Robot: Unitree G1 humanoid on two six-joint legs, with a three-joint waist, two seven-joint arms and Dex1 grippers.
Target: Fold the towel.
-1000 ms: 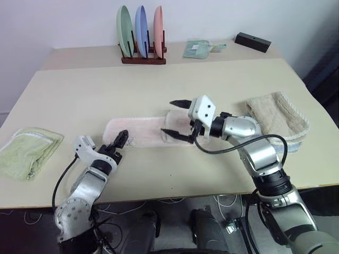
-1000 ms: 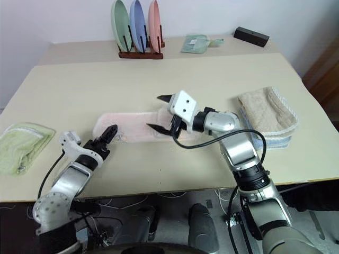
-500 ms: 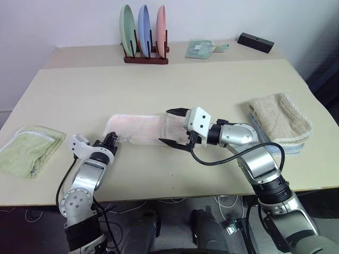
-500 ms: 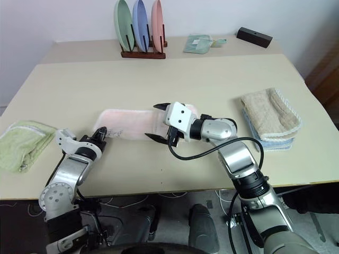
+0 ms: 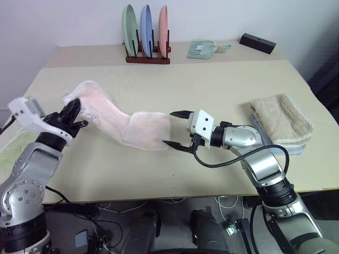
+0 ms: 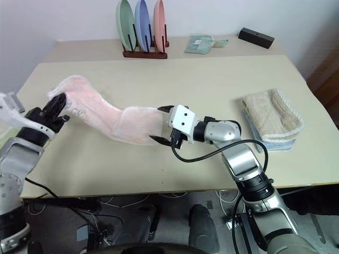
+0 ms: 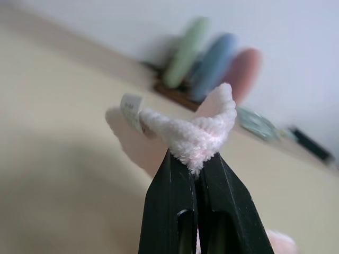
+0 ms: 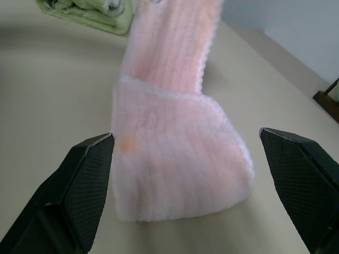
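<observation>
Pink terry runs across the centre of the left eye view: the towel has its far end raised at middle left, pinched in the left gripper, while its already doubled end lies on the table at centre. The right gripper hangs just beside that doubled end, jaws spread wide and holding nothing. To fold well, I judge the raised end should be carried over toward the doubled end and laid down square, edges aligned, with the right gripper pinning the resting part so it does not drag.

Toward the right edge lies a beige folded towel, well apart; a plate rack and a small green dustpan sit along the top, with a black box at upper right. None blocks the fold path.

Left wrist view: both black fingers are shut tight on a bunched corner of pink cloth with its label.

Right wrist view: wide-open fingers frame the doubled end at centre; a green folded towel shows at upper left.
</observation>
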